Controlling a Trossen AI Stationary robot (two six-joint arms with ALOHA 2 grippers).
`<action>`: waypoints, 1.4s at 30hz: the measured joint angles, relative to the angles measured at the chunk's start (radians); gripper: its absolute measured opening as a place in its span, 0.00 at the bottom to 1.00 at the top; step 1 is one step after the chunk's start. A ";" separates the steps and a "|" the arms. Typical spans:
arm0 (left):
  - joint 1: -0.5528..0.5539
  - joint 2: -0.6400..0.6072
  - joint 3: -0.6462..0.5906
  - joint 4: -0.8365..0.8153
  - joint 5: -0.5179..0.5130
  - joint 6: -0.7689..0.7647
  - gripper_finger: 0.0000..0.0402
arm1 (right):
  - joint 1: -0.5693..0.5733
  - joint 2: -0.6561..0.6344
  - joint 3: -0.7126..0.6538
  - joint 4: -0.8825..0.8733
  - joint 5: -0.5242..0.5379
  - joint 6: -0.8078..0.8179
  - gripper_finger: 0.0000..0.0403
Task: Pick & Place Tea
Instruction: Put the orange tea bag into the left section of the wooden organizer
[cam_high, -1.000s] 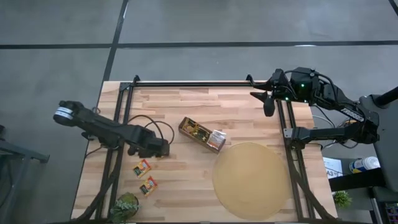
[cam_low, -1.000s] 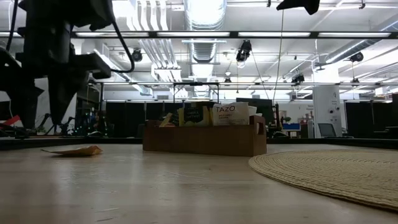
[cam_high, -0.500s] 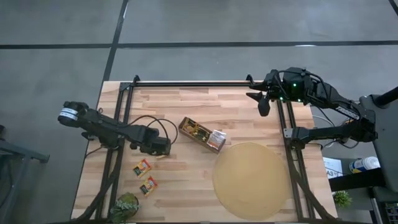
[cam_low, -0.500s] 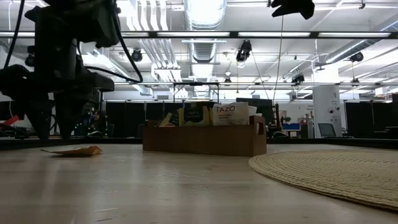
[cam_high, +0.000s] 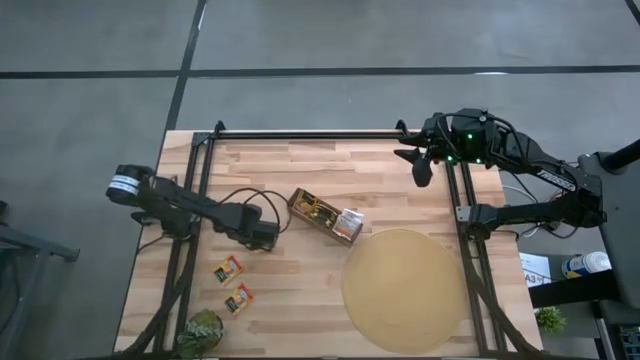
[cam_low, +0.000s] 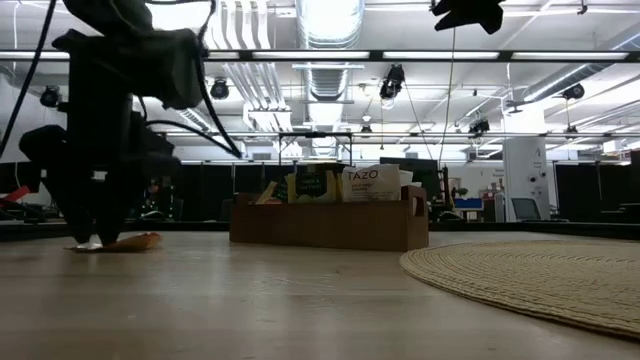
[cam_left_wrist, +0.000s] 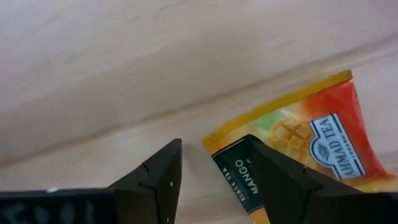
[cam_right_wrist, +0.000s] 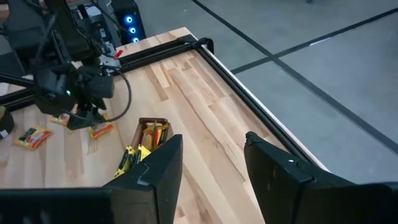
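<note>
From my remote station, the left claw (cam_left_wrist: 214, 177) is down at the wooden surface (cam_high: 300, 310), its two fingers spread with a gap between them and one fingertip (cam_left_wrist: 273, 180) overlapping the near edge of an orange-and-yellow mango tea sachet (cam_left_wrist: 305, 140); the sachet lies flat and is not pinched. In the high view the same left claw (cam_high: 262, 240) sits left of centre, just short of the brown wooden box (cam_high: 325, 217), with a black cable looping behind it. Two further orange sachets lie flat nearer the front-left edge, one (cam_high: 228, 269) just beside the other (cam_high: 238, 298), both apart from the claw, and a small green plant (cam_high: 200, 331) stands at the front-left corner. The large round tan mat (cam_high: 403, 288) covers the front-right area, its rim close to the box's right end. In the low view the box (cam_low: 328, 222) stands upright in the middle distance with tea packets showing above its rim, among them a white one (cam_low: 372, 184). The right claw (cam_high: 428, 163) hangs high over the far-right corner, well apart from all tea, fingers spread and holding nothing. A black frame rail (cam_high: 310, 132) runs along the far edge.
</note>
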 joint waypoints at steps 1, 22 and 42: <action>0.005 0.012 0.002 0.005 0.001 0.008 0.46 | 0.000 0.000 0.000 0.000 0.000 0.005 0.42; -0.019 -0.218 0.034 0.007 0.105 -0.322 0.46 | 0.000 0.000 0.000 0.025 -0.002 0.012 0.42; -0.177 -0.038 0.185 -0.013 0.153 -0.793 0.46 | 0.000 -0.001 0.000 0.097 -0.002 -0.166 0.42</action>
